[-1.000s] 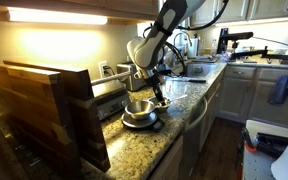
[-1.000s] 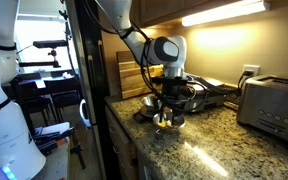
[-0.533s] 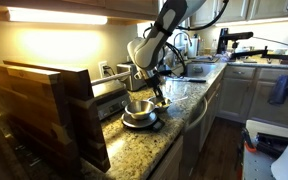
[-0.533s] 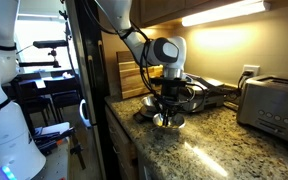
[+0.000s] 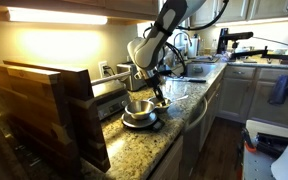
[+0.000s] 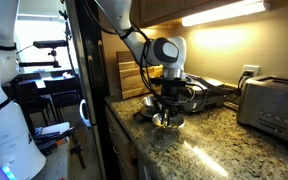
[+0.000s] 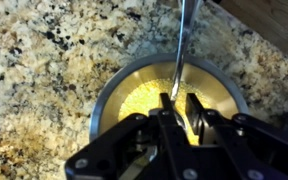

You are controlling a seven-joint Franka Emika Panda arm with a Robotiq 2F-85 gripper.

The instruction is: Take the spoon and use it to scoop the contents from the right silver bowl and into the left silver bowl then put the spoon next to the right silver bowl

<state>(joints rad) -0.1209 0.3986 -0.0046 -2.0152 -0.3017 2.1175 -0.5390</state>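
Observation:
The right silver bowl (image 7: 108, 88), small and shallow, holds yellow grains (image 7: 142, 97) and sits on the speckled granite counter. My gripper (image 7: 179, 103) hangs right over it, partly open around the thin metal spoon (image 7: 180, 40); the spoon's lower end is hidden between the fingers. In both exterior views the gripper (image 5: 159, 96) (image 6: 164, 110) is low over this small bowl (image 6: 168, 123). The left silver bowl (image 5: 137, 107) (image 6: 148, 103), larger and deeper, stands beside it on a dark base.
Wooden cutting boards (image 5: 44, 110) stand on the counter. A toaster (image 6: 272, 105) and a dark appliance (image 6: 210, 92) are nearby. The counter's front edge (image 5: 189, 125) is close to the bowls.

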